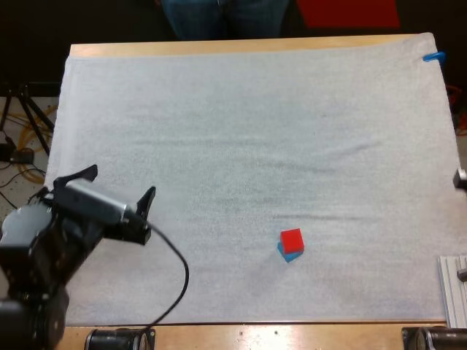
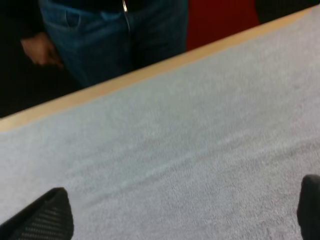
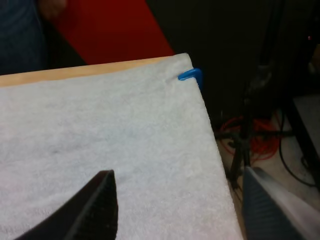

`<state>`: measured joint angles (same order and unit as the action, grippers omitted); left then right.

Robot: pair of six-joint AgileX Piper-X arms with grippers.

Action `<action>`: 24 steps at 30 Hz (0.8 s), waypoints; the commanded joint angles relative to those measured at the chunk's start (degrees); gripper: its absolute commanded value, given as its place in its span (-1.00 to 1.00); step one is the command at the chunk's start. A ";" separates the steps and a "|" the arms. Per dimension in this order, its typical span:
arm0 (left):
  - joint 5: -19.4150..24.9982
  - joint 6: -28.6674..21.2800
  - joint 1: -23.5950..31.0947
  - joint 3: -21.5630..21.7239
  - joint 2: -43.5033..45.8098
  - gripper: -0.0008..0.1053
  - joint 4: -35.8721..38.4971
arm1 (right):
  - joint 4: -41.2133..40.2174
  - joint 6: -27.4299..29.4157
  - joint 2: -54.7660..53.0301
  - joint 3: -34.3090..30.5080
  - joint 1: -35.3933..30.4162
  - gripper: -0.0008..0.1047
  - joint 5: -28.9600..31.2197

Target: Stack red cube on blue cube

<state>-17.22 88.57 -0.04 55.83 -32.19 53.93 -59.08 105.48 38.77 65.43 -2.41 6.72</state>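
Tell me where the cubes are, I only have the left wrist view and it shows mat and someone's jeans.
Observer: The high view shows the red cube sitting on the blue cube, on the mat right of centre, near side.
Operator: Is a gripper on them?
Observer: No, the left gripper is open over the mat's left side, well apart from the cubes.
Operator: And the right?
Observer: The right gripper is open, by the middle of the mat's right edge.

the upper cube (image 1: pixel 291 239) is sitting on the lower cube (image 1: pixel 290 256), on the mat (image 1: pixel 255 131) well right of the left claw (image 1: pixel 120 182); a person (image 1: pixel 222 16) is standing far ahead.
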 commanded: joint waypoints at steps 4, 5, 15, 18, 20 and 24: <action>-1.05 -0.23 -0.06 0.54 6.14 0.65 2.01 | 0.44 0.92 -8.21 -5.52 -0.11 0.04 -0.69; -1.05 -0.23 -0.06 0.54 8.21 0.65 2.58 | 0.49 0.92 -10.83 -7.01 -0.11 0.04 -1.05; -1.05 -3.87 -0.06 -0.24 24.02 0.65 7.31 | 0.12 -0.37 -29.99 -17.39 -0.11 0.04 -3.12; -1.05 -3.87 -0.06 -0.97 29.51 0.65 9.98 | 0.12 -1.55 -35.07 -19.20 -0.11 0.04 -3.12; -1.05 -3.87 -0.06 -1.14 33.55 0.65 13.61 | 0.12 -1.80 -39.19 -20.39 -0.11 0.04 -3.12; -1.05 -3.87 -0.06 -1.14 39.47 0.65 19.47 | -1.93 -1.51 -42.12 -21.05 -0.11 0.04 -2.74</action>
<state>-17.91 84.88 -0.04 54.71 1.04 72.16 -60.39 103.70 -0.79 44.42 -2.41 4.27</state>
